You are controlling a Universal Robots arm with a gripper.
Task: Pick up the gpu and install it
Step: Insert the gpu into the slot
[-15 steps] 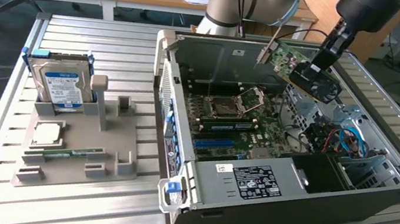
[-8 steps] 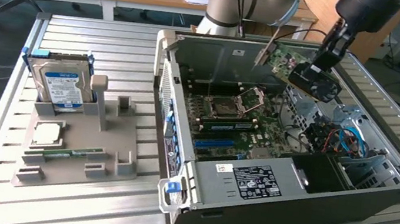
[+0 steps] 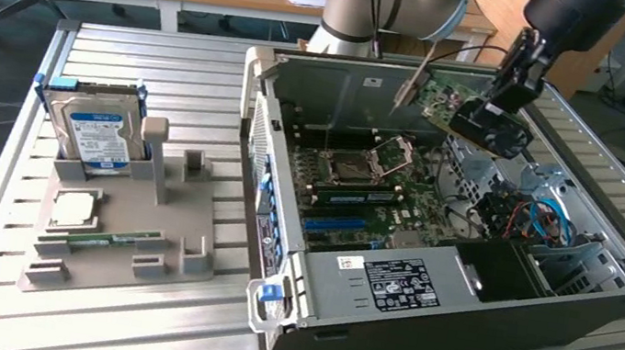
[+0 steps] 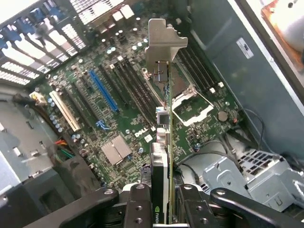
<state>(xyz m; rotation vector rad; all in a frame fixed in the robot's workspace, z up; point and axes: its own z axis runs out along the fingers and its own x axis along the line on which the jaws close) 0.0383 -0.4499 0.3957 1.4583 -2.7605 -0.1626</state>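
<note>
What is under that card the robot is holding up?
Under the gpu, gripped by the pincer, lies the motherboard: a blue slot, a processor socket. The card's edge hides a thin strip.

The gpu [image 3: 456, 106] bracket [image 4: 164, 45] is dull grey metal, the table [image 3: 157, 54] ribbed metal.

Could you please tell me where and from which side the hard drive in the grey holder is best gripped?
Probably its upper half, from above, with the jaws closing on the two broad flat faces. The hard drive stands nearly upright with its lower end sunk in the grey holder, leaving its top free.
</note>
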